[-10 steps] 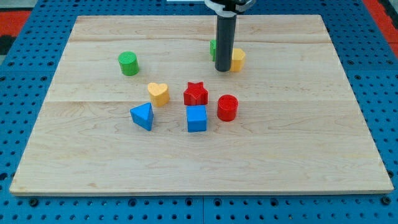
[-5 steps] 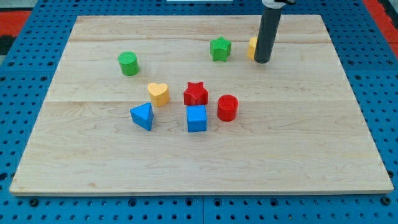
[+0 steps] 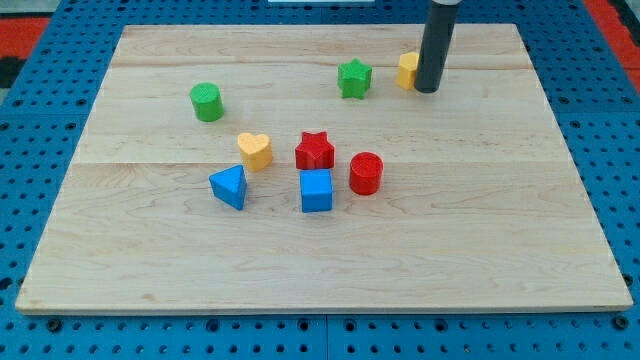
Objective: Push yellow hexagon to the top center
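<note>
my tip (image 3: 428, 89) shifted up-right, touching yellow hexagon (image 3: 406, 70).

my tip (image 3: 428, 90) touches the yellow hexagon (image 3: 406, 71), right of the green star (image 3: 354, 78).

hexagon (image 3: 406, 70) yellow | star (image 3: 354, 78) green | cube (image 3: 316, 190) blue | board (image 3: 480, 230) pale wood (grained)

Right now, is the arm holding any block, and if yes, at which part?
Nothing is held. My tip has no gripper; it only stands against the right side of the yellow hexagon, near the green star.
</note>
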`<move>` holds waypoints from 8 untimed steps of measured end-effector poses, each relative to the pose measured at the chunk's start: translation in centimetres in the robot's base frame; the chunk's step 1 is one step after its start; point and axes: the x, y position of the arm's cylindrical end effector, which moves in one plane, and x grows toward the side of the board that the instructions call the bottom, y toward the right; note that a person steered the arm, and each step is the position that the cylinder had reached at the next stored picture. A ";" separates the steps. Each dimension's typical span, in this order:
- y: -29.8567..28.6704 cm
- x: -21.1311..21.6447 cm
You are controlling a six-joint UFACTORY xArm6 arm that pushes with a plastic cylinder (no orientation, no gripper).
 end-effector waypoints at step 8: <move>-0.2 -3.6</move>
